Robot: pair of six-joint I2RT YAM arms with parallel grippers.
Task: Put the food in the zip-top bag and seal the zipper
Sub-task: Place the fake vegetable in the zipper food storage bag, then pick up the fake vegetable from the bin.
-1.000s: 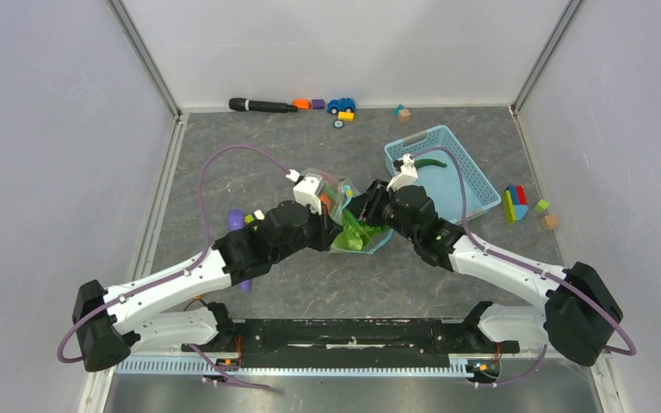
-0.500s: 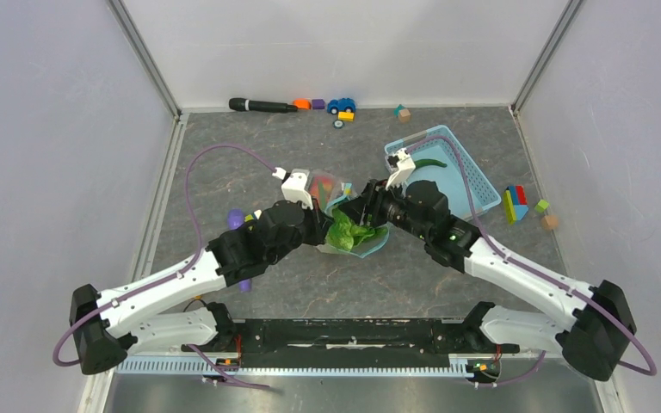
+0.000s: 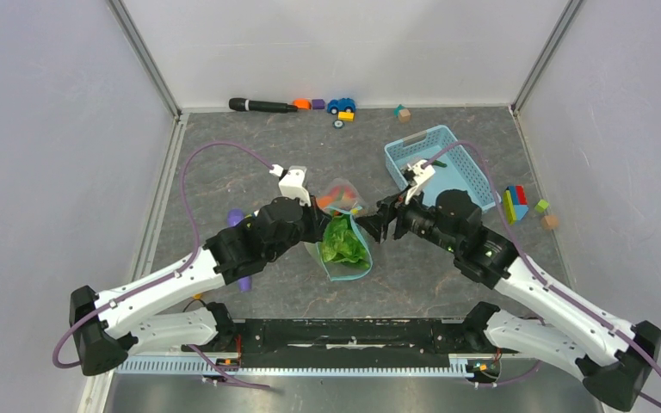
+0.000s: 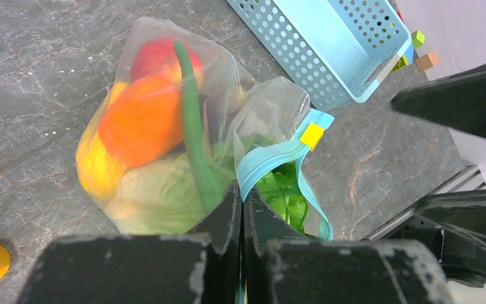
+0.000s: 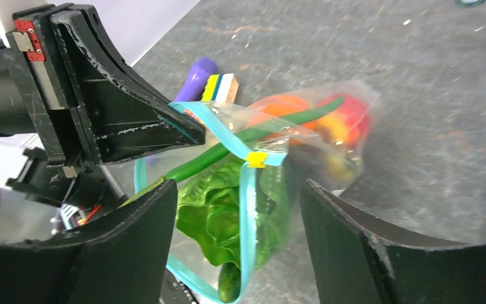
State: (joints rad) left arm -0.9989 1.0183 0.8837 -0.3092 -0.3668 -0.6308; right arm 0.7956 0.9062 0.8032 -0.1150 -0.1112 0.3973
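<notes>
Two robot hands are meeting at a clear, floppy zip-top bag [image 3: 342, 258] lying on the grey, marbled tabletop [image 3: 250, 172]. The left wrist camera is showing the left hand [image 4: 241, 202] pinching the teal zipper [image 4: 272, 158]. The right wrist camera is showing the right hand [image 5: 239, 187] hovering beside the mouth, fingers spread wide and touching nothing. Crinkled lettuce [image 5: 218, 209], an orange [image 4: 142, 117], a red fruit [image 4: 155, 57] and a long green pod [image 4: 193, 126] are sitting inside.

Basket [image 3: 435, 138]: sat just beyond the right fingers [image 5: 380, 253], to their right.
Blocks [image 3: 516, 204]: lay well right of those fingers, past the basket.
Car [image 3: 341, 105]: blue, stood far beyond them.
</notes>
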